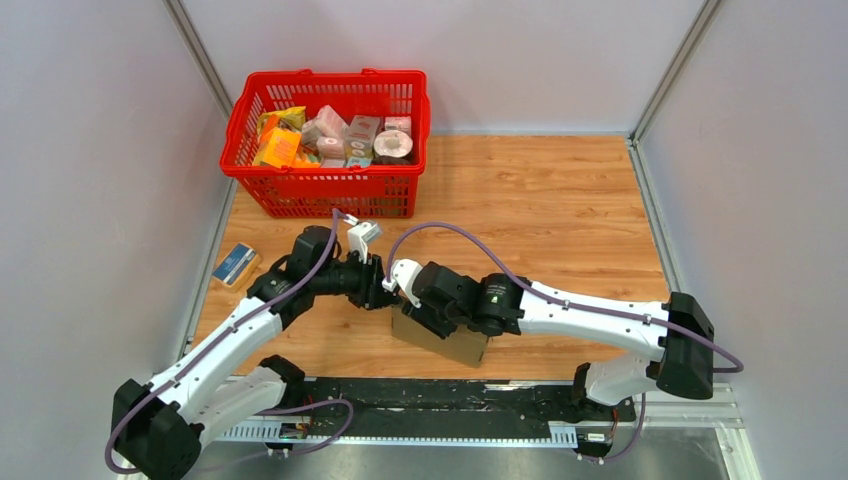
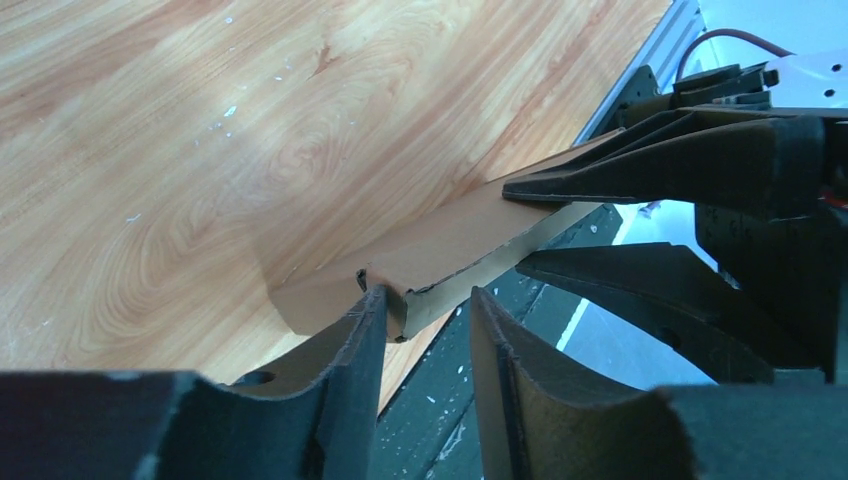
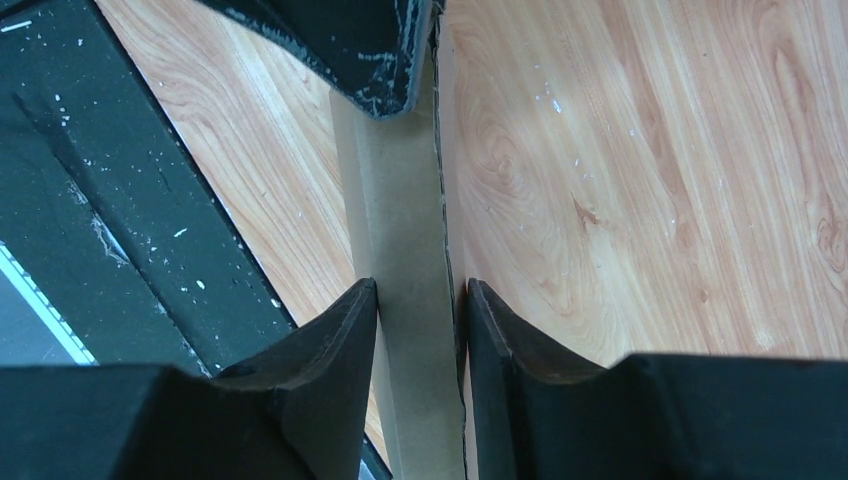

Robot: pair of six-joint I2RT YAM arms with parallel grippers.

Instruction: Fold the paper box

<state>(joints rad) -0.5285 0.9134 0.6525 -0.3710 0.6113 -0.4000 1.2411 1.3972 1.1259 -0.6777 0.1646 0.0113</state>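
Your paper box (image 1: 452,346) stands on the wooden counter (image 1: 560,200), close to the near edge and about in the middle from left to right. It is a narrow box standing on its edge, and both hands meet at its top.

Your right hand (image 3: 420,292) has the box between its two fingers. In the right wrist view the cardboard fills the whole gap, and each black finger touches one face of it. So the right hand is around the paper box.

Your left hand (image 2: 426,294) is at the end of the same box, just beside the right hand. In the left wrist view the folded corner of the cardboard lies between its fingers. One finger (image 2: 362,330) touches the cardboard. On the other side a dark gap shows lower down, so I cannot tell whether this hand presses the box or only stands around it.

Well apart from the box, the red basket (image 1: 330,195) stands at the back left of the counter, with groceries (image 1: 335,135) inside it. The small blue-and-tan packet (image 1: 235,264) lies flat near the left edge.
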